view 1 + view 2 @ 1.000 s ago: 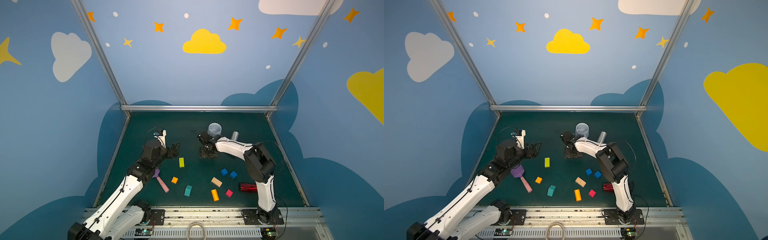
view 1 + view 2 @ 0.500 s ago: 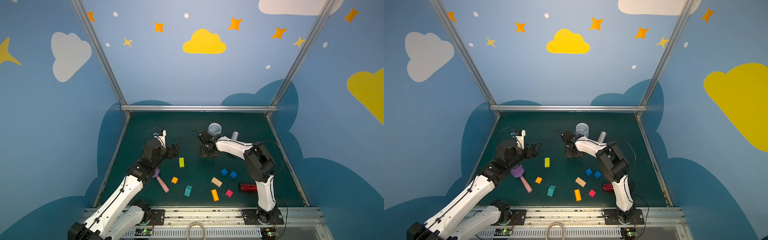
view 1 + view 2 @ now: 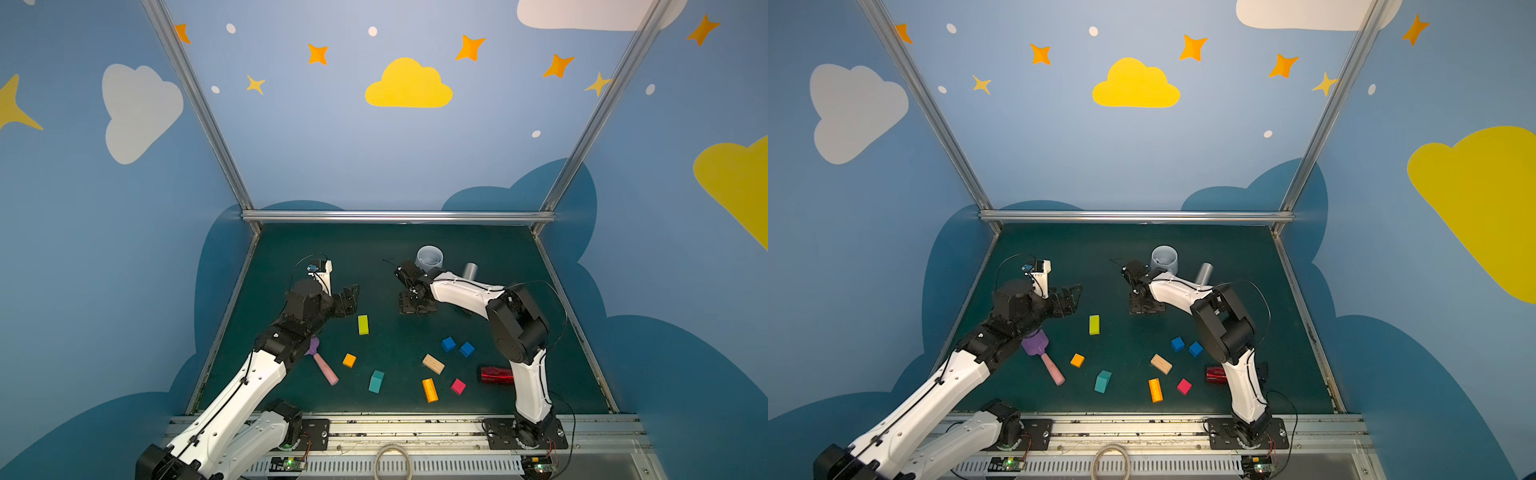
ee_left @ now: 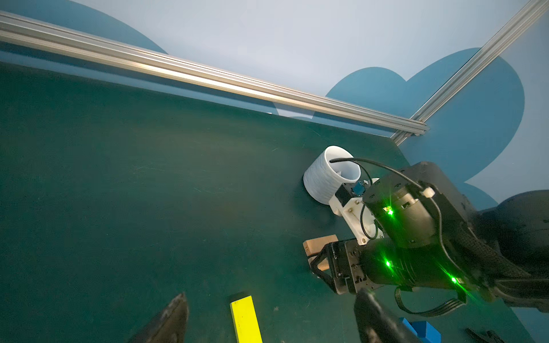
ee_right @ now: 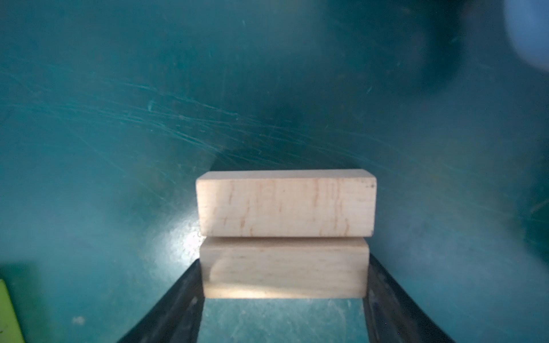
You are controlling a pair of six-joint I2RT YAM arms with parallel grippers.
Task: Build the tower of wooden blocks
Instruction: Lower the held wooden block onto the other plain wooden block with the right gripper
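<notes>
Tan wooden bar (image 5: 283,267) sits behind the middle of the dark green tabletop (image 3: 374,257), long face against a second tan bar (image 5: 285,205), the right gripper (image 3: 417,306) clamped on its ends. The left gripper (image 3: 348,298) hangs empty, fingers (image 4: 170,317) apart, nearer the left edge.

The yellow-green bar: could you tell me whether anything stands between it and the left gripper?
Nothing visible does. In both top views the yellow-green bar lies apart from the open left gripper, with only bare mat between them.
</notes>
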